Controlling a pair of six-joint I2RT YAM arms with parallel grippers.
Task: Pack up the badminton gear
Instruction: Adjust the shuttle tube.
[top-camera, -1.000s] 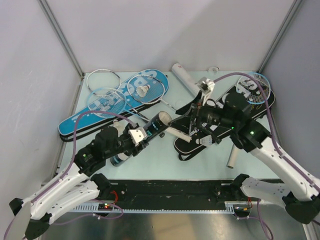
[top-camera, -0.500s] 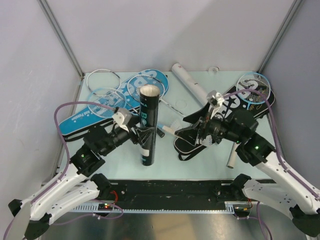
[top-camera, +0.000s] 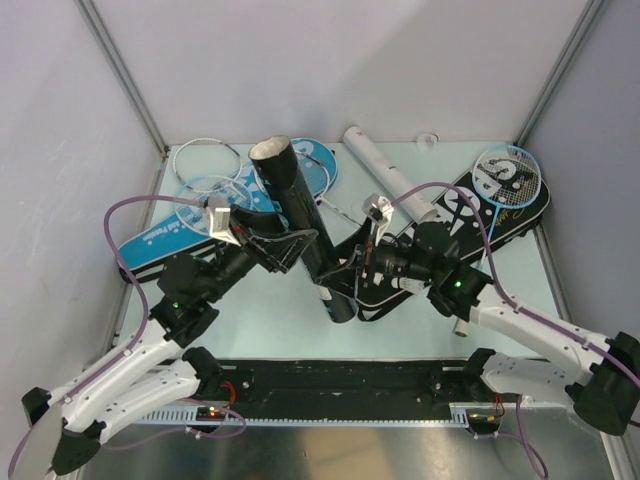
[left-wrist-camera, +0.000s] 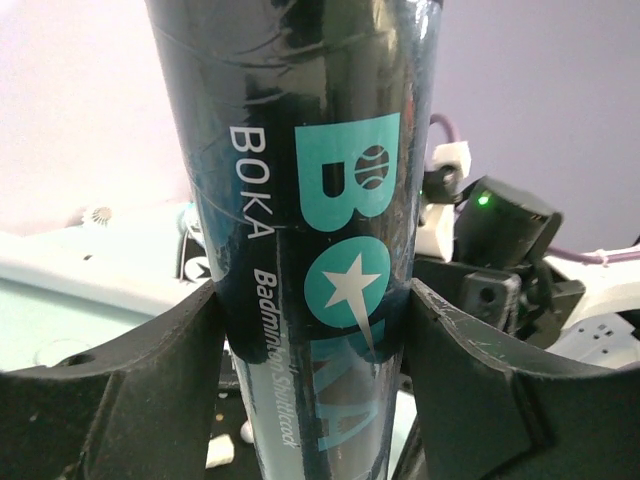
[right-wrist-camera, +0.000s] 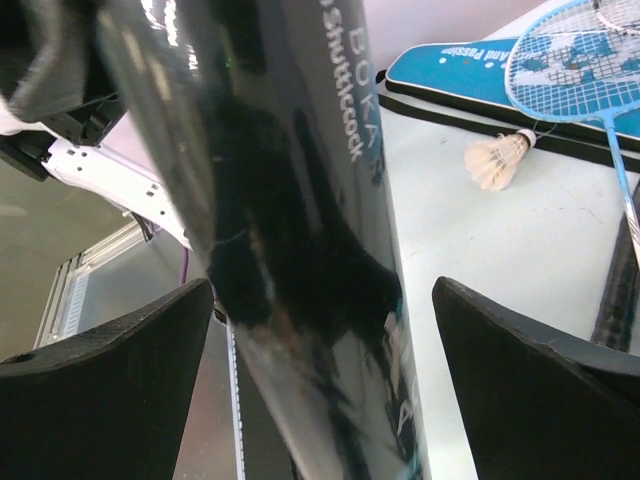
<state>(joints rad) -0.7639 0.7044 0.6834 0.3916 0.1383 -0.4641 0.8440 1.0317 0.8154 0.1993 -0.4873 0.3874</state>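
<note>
**Black shuttle tube in hand, packing barely begun**

The left gripper (left-wrist-camera: 315, 300) is clenched on the glossy black shuttle tube with teal BOKA lettering (left-wrist-camera: 300, 150). In the left wrist view both of its dark fingers (left-wrist-camera: 150, 390) press the tube's sides. The right gripper (right-wrist-camera: 322, 300) is spread wide, with the same tube standing between its fingers (right-wrist-camera: 540, 380). Table shows through a gap on one side, so it straddles the tube lower down without clamping it.

From above, the tube leans with its open mouth up toward the far edge and its foot toward the near edge. I cannot tell whether the foot touches the surface, or whether anything is inside.

Farther out, a white feather shuttlecock (right-wrist-camera: 497, 160) lies loose on the table just beside the blue racket-shaped cover (top-camera: 145, 245) along the left edge. A light-blue thin-framed racket (right-wrist-camera: 570, 60) lies on top of that cover, not in it. A white-framed racket (top-camera: 205, 150) sits at the far left corner, and a white shuttle tube (top-camera: 385, 170) lies by the far edge. The black racket-shaped cover (top-camera: 520, 212) lies at the right edge with a second light-blue racket (top-camera: 510, 175) resting on it.

By my reading the job is at an early stage, as nothing is visibly packed. The shuttlecock has yet to go into a tube, and the rackets into the covers.
</note>
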